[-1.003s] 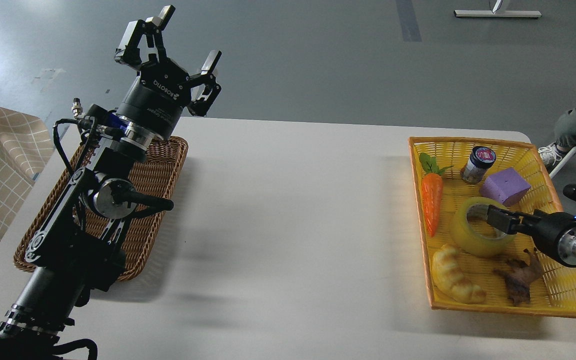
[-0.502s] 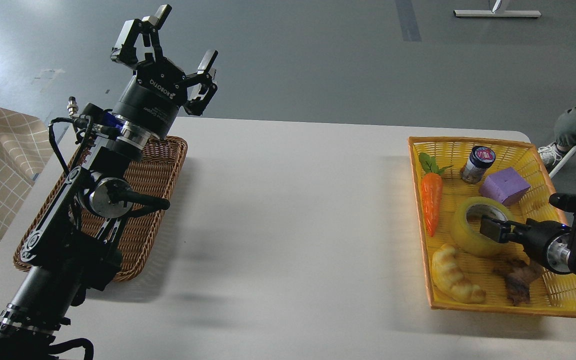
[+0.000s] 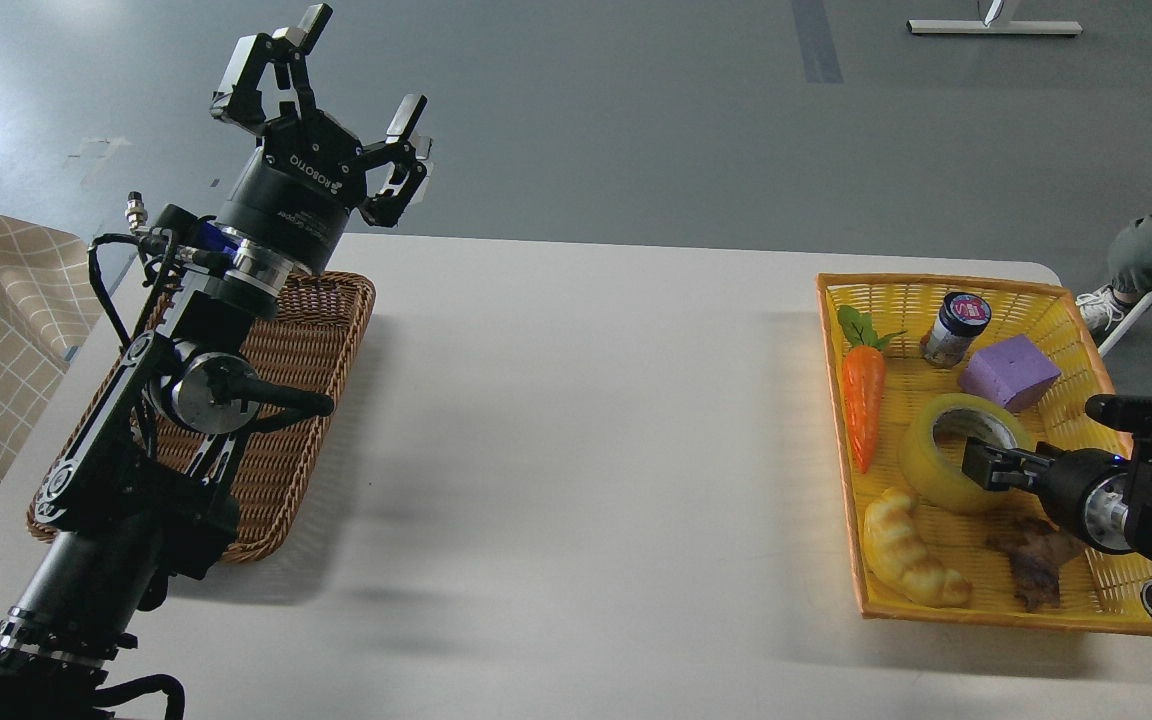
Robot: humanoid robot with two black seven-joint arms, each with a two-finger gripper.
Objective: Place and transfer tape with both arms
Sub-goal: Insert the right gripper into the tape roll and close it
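The tape (image 3: 954, 452) lies flat in the yellow basket (image 3: 1126, 610) at the right end of the table (image 3: 576, 450), core opening facing up. Inside the basket it sits near the middle: the carrot (image 3: 863, 398) is to its left, the purple block (image 3: 1009, 372) just behind it, the croissant (image 3: 908, 550) in front and to the left, and a dark brown toy (image 3: 1036, 560) in front and to the right. A small jar (image 3: 954, 327) with a dark lid stands upright at the basket's far side, beside the block.

The right gripper (image 3: 988, 466) enters from the right edge and points left, with its tip at the tape's right rim, over the near side of the core opening. It is seen dark and side-on; the two fingers cannot be told apart, so whether it is spread or clamped on the roll cannot be determined. Contact with the tape appears likely but is not confirmed by this view.

The left gripper (image 3: 331, 105) is raised above the far left edge of the table, fingers pointing up and away, spread wide with nothing between them. Its arm passes over the brown basket (image 3: 306, 450), which sits at the left end of the table, well apart from the yellow one. The middle of the table separates the two baskets.
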